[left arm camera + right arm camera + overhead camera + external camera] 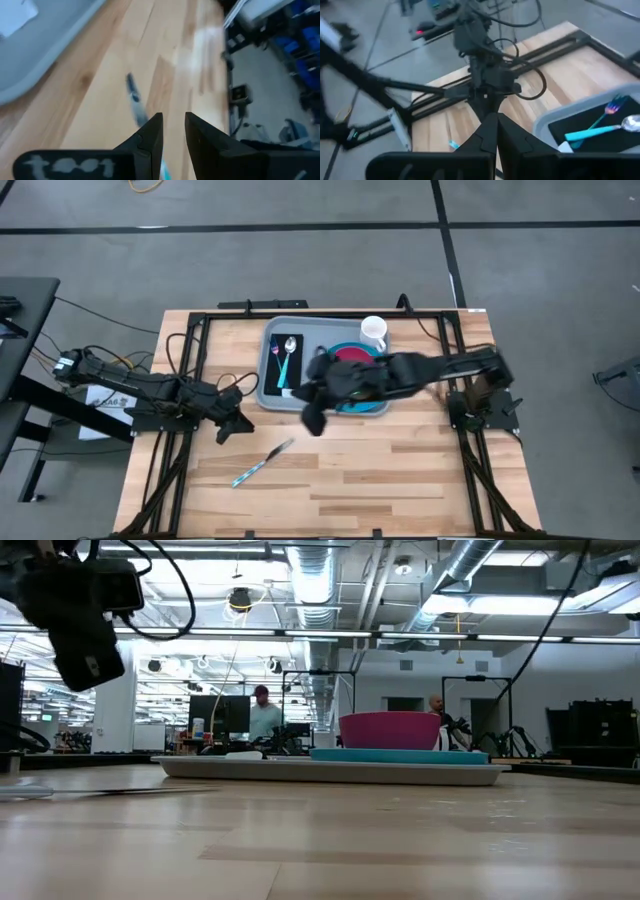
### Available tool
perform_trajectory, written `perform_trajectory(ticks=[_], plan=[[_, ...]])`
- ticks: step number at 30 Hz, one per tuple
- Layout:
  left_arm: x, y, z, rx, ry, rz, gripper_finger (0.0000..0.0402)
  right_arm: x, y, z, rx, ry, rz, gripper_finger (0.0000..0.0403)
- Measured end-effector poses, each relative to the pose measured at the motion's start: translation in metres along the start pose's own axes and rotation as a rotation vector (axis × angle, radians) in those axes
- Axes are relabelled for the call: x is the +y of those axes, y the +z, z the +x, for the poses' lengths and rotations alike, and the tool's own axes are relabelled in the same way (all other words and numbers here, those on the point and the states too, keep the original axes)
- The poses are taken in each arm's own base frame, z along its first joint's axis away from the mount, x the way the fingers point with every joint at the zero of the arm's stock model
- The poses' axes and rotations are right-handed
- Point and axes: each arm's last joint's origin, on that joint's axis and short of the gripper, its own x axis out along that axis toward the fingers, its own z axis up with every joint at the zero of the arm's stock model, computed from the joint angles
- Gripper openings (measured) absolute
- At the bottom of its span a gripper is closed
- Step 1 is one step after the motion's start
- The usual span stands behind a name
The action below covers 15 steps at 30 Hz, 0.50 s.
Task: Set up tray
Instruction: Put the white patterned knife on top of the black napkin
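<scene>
Teal-handled knife [262, 463] lay loose on the worktop [400, 480], long axis approx 2-to-8 o'clock. We saw the left gripper [240, 427] just off its 11 o'clock end, fingers a little apart, holding nothing, and judged it the nearer arm. Right gripper [313, 420] sat shut and empty at 2 o'clock from the knife, over the tray [270, 385] edge. Tray lay at 12 o'clock w/ spoon [287, 355], plate [375, 406], mug [373, 332].

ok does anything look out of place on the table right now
One utensil with a teal handle lies alone on the bare wood, slanted, well outside the tray, where the spoon already sits on a dark napkin.
</scene>
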Motion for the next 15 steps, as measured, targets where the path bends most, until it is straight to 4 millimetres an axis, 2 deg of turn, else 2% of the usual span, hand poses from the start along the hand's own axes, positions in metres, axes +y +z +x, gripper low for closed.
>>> perform_trajectory(ticks=[3, 6, 12, 15], plan=[[-0.004, 0.004, 0.0, -0.042, -0.04, 0.007, 0.0068, -0.014, -0.001, -0.029, -0.019, 0.022, -0.042, 0.0], [-0.007, 0.007, -0.001, -0.075, -0.067, 0.015, 0.0068, -0.029, -0.01, -0.058, -0.059, 0.049, -0.066, 0.0], [-0.005, 0.008, -0.001, -0.128, -0.01, -0.045, 0.0068, -0.058, -0.043, -0.112, -0.25, 0.232, -0.103, 0.0], [-0.004, 0.009, -0.001, -0.167, 0.021, -0.11, 0.0068, -0.074, -0.065, -0.131, -0.349, 0.313, -0.131, 0.0]])
